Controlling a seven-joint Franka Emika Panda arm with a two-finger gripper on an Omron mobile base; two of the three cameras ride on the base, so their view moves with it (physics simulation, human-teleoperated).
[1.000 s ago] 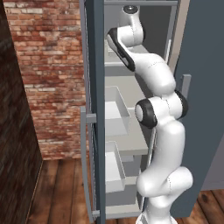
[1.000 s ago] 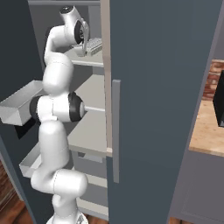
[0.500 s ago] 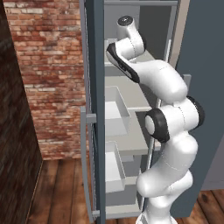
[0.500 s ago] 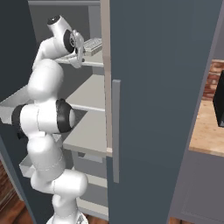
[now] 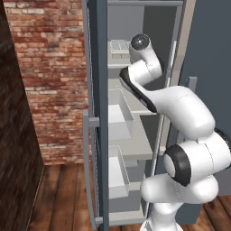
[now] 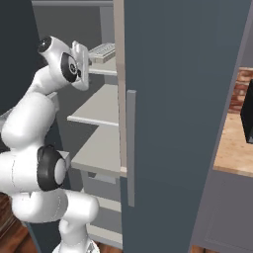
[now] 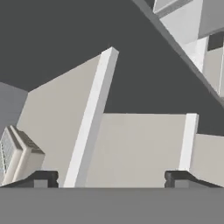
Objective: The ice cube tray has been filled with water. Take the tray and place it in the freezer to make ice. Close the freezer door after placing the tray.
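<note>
Since the earlier frames the white arm has drawn its hand back out of the upper part of the tall slate-blue freezer (image 5: 103,67) — the wrist that sat deep by the top shelf now stands nearer the opening, and the elbow has swung low and wide toward the lower right of the left base view. The flat pale grey-white ice cube tray with its grid of small cells (image 5: 120,46) lies on the top white shelf (image 6: 102,70), near the upper middle of the left base view and at the upper left of the right base view; in the hand view it shows at the lower left edge, apart from the fingers. The two-finger gripper (image 7: 112,179) has its dark tips spread wide with nothing between them. The tray looks placed, so the step in hand is probably clearing the arm from the compartment before the narrow slate-blue freezer door (image 5: 95,135), which stands open edge-on at centre left of the left base view, can be shut. To do it well, the hand should come straight out along the shelf line without brushing the tray or the shelf lip, and the bulky elbow must leave the doorway fully — otherwise the door would catch on it. Then the gripper should get behind the long grey handle (image 5: 85,167) or the door's outer face and push steadily. The forearm slants up and leftward into the opening, wrist bent, upper arm folded low over the base.
</note>
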